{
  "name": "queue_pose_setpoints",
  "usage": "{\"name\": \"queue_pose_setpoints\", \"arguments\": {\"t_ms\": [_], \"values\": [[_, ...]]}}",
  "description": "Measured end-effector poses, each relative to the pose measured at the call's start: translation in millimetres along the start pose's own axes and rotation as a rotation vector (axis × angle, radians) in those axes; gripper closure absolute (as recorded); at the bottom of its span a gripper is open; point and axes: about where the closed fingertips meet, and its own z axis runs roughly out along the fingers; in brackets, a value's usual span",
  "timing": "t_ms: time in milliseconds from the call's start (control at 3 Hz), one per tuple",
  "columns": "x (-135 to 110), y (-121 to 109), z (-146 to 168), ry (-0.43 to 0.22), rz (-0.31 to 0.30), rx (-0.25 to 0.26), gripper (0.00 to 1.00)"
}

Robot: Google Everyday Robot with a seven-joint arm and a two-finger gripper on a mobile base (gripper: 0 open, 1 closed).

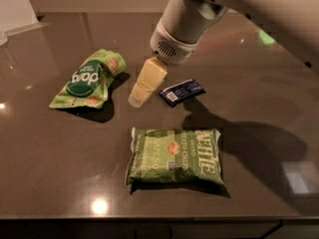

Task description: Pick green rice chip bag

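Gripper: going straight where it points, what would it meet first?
The gripper, between green rice chip bag and blue packet, would probably meet bare table first; its height is unclear.

The crumpled green rice chip bag (84, 81) lies on the dark glossy stone worktop (50, 148), toward its left edge. The flat green foil potato chip bag (174, 156) lies near the middle of the front edge. The small dark blue wrapped packet (182, 91) lies behind it, near the centre. The cream plastic gripper (137, 97) is between the rice chip bag and the packet, just beside both. Its arm reaches in from the back right corner.
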Motion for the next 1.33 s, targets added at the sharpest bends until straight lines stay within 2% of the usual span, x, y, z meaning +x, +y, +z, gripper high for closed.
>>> {"name": "queue_pose_setpoints", "arguments": {"t_ms": [333,1000,1333], "values": [[-27.0,3.0,26.1,-0.003,0.042,0.001,0.00],[-74.6,10.8,65.5,-0.003,0.174,-0.011,0.00],[-94.9,22.8,78.8,-0.005,0.234,-0.039,0.00]]}}
